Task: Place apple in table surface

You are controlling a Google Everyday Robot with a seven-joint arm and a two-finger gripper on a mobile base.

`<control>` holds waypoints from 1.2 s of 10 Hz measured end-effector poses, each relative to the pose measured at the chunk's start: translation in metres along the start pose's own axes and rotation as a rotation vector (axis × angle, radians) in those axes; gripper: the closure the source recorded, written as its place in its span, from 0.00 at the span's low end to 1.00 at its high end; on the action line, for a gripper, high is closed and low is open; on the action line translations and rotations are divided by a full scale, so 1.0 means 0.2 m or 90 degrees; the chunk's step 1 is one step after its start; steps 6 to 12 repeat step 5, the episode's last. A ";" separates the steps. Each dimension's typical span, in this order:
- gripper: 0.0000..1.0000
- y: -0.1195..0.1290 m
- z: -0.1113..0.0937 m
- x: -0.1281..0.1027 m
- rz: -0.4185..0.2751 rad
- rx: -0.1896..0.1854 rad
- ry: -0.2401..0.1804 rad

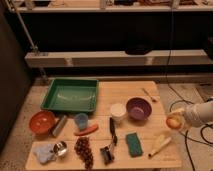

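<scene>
At the table's right edge, the gripper [176, 121] hung just past the planks with the apple [173, 122] at its front, white arm reaching in from the right. Fingers looked almost fully closed, with the fruit at their front; I could not make out each fingertip. Apple sat off the table [125, 92], level with the purple bowl [138, 108] and apart from it

Layout noted: green tray [70, 95] back left, orange bowl [41, 121] front left, white cup [118, 111] beside the purple bowl, blue cup [81, 120], carrot [86, 130], grapes [83, 150], green sponge [133, 143], a pale long item near the right front corner whose kind I could not tell

Handling, my judgement: small, firm, fairly light, skin smooth and a bit slick, round so it would roll once freed. Not fragile, but a drop could bruise it. Best hold is across the widest part, at the equator, pads square on opposite sides; a grip off-centre might let it squirt out

Bare planks between the purple bowl and the right edge looked like the nearest landing spot. I judged it should go down low and be released only on contact, so it stays put
</scene>
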 end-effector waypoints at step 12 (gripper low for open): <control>1.00 0.05 0.17 0.00 0.008 -0.019 -0.045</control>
